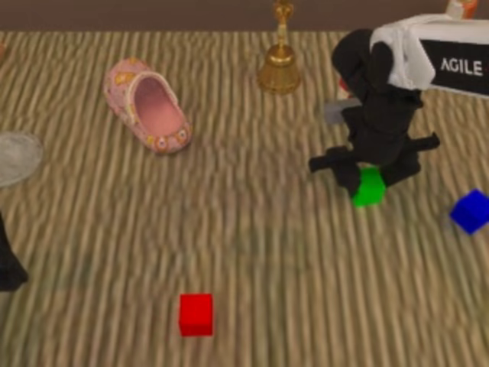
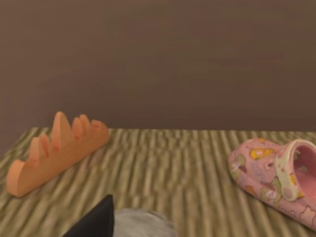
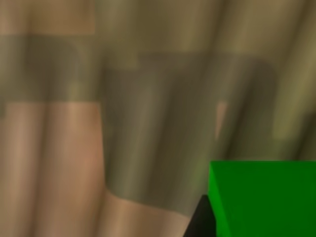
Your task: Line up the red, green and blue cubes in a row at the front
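The green cube (image 1: 370, 188) sits at the table's right, partly under my right gripper (image 1: 365, 177), which is shut on it. In the right wrist view the green cube (image 3: 261, 197) fills a corner, with one dark finger (image 3: 199, 221) pressed against its side above the striped mat. The red cube (image 1: 196, 314) rests alone near the front edge, left of centre. The blue cube (image 1: 471, 211) lies at the far right edge, apart from the gripper. My left gripper (image 1: 8, 267) stays parked at the left edge.
A pink slipper (image 1: 149, 107) lies at the back left and a gold bell (image 1: 280, 65) at the back centre. A silvery disc (image 1: 15, 157) sits at the left edge. An orange toothed block (image 2: 54, 148) shows in the left wrist view.
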Action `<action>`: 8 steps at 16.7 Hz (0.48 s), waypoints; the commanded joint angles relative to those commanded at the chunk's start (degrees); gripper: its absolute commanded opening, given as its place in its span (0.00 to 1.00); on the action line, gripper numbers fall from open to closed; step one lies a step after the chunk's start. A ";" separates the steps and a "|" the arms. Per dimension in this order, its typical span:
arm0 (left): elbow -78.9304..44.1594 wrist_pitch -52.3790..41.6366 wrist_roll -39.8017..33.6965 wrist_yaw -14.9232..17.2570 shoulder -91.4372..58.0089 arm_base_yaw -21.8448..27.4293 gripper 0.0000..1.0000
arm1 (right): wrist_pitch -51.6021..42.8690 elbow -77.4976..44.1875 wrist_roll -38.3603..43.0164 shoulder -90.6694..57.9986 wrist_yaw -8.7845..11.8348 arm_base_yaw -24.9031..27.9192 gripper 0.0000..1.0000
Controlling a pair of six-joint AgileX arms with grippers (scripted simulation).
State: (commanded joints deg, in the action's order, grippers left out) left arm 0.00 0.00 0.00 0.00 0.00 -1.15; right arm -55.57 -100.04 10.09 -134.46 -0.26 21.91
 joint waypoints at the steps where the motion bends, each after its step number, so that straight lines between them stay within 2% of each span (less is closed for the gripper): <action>1: 0.00 0.00 0.00 0.00 0.00 0.00 1.00 | 0.00 0.00 0.00 0.00 0.00 0.00 0.00; 8: 0.00 0.00 0.00 0.00 0.00 0.00 1.00 | -2.66 -2.28 -0.08 1.44 -0.15 0.01 0.00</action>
State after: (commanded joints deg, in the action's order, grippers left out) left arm 0.00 0.00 0.00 0.00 0.00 -1.15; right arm -58.23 -102.32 10.01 -133.02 -0.41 21.92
